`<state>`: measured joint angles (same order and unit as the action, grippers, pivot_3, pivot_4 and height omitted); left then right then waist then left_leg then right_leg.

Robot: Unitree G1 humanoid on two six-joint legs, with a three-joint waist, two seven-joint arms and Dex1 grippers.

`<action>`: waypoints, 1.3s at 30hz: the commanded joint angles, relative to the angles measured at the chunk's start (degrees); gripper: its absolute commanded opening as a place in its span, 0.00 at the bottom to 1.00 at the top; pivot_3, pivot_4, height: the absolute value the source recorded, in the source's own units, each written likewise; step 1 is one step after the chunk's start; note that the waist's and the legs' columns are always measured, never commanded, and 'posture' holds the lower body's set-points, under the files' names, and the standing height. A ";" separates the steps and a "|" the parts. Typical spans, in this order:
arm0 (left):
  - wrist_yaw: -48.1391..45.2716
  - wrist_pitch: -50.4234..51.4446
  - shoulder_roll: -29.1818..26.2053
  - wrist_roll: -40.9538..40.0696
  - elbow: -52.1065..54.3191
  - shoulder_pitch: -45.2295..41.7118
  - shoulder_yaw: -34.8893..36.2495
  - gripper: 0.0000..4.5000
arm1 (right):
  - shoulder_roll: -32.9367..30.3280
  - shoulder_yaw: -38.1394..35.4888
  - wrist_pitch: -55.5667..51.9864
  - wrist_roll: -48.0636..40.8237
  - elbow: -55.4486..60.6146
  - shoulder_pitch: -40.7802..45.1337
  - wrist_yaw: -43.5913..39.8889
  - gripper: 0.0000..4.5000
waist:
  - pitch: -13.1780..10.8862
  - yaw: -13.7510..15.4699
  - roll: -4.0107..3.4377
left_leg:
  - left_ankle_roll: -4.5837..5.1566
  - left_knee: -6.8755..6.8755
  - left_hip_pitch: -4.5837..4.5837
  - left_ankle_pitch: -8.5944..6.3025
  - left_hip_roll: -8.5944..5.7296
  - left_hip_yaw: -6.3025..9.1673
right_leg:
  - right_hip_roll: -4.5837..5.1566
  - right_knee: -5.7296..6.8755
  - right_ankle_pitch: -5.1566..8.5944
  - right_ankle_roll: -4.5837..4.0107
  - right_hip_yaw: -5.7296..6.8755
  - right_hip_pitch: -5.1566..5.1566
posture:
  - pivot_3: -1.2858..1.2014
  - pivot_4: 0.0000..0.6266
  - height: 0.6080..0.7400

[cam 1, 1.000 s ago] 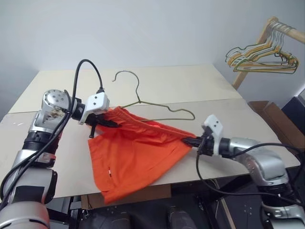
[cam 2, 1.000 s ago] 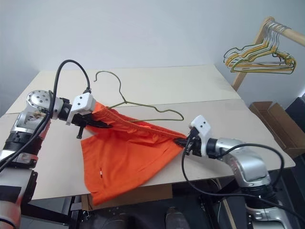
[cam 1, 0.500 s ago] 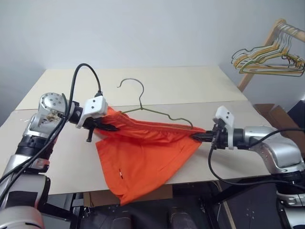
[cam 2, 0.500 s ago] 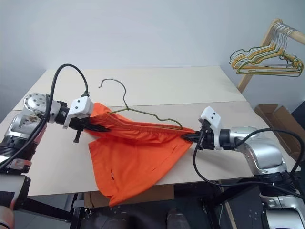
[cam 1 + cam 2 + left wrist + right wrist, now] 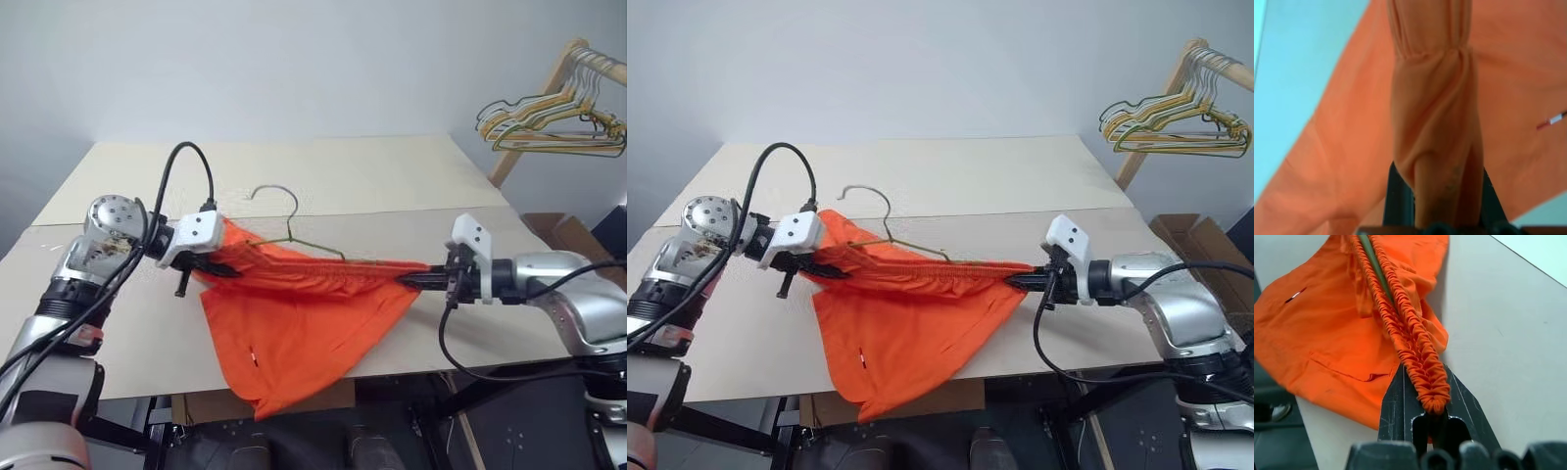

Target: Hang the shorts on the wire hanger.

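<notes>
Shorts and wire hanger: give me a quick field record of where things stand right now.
shorts: waistband stretched between both end effectors, lower part draped over the table front edge
wire hanger: hook visible, lower part inside the shorts' waistband
left end effector: shut on shorts
right end effector: shut on shorts
spare hangers: on rack, far right

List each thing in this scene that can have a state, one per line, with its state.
shorts: waistband stretched taut between both grippers, legs hanging over the table edge.
wire hanger: lower part inside the shorts' waistband, hook sticking out.
left gripper: shut on the shorts.
right gripper: shut on the shorts.
spare hangers: hanging on the wooden rack.
</notes>
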<state>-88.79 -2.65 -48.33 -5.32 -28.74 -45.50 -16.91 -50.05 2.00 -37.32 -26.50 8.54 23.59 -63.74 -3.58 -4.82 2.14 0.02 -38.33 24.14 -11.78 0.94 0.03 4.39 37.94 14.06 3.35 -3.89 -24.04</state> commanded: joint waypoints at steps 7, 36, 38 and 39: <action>2.20 -0.43 -3.86 5.25 -5.30 -1.20 0.50 0.00 | -3.93 -2.03 0.49 1.21 2.04 1.04 -1.11 0.01 | 0.00 0.13 0.00 | 0.00 -0.01 0.00 0.00 0.01 -0.01 | -0.01 0.02 0.00 0.00 0.00 -0.02 | 0.48 0.02 1.00; 1.38 0.16 3.63 7.30 -5.10 -5.62 0.36 0.00 | 2.81 10.19 -10.18 8.12 12.22 8.67 12.77 1.00 | 0.00 -0.73 0.00 | 0.00 -0.08 0.10 0.00 0.02 0.01 | -0.01 0.05 0.00 0.00 0.02 -0.09 | 0.48 0.02 1.00; 1.33 0.07 3.51 7.35 -4.89 -5.52 0.37 0.00 | 3.65 8.22 -10.69 6.09 12.56 10.30 12.05 1.00 | 0.00 -0.74 0.00 | 0.00 -0.08 0.12 0.00 0.01 0.01 | 0.00 0.05 0.00 0.00 0.01 -0.11 | 0.48 0.03 1.00; 1.37 -0.11 3.45 7.46 -4.93 -5.49 0.34 0.00 | 4.15 6.75 -11.36 4.26 12.89 11.38 11.45 1.00 | 0.00 -0.72 0.00 | 0.00 -0.08 0.12 0.00 0.01 0.01 | 0.00 0.04 0.00 0.00 0.01 -0.11 | 0.48 0.03 1.00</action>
<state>-87.30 -2.39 -44.48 2.25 -34.61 -49.39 -17.91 -46.06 12.67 -48.14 -20.00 19.71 32.49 -51.89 -3.57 -5.54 2.14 0.03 -38.41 24.26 -11.78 0.95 0.05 4.38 37.99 14.05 3.35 -3.88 -24.14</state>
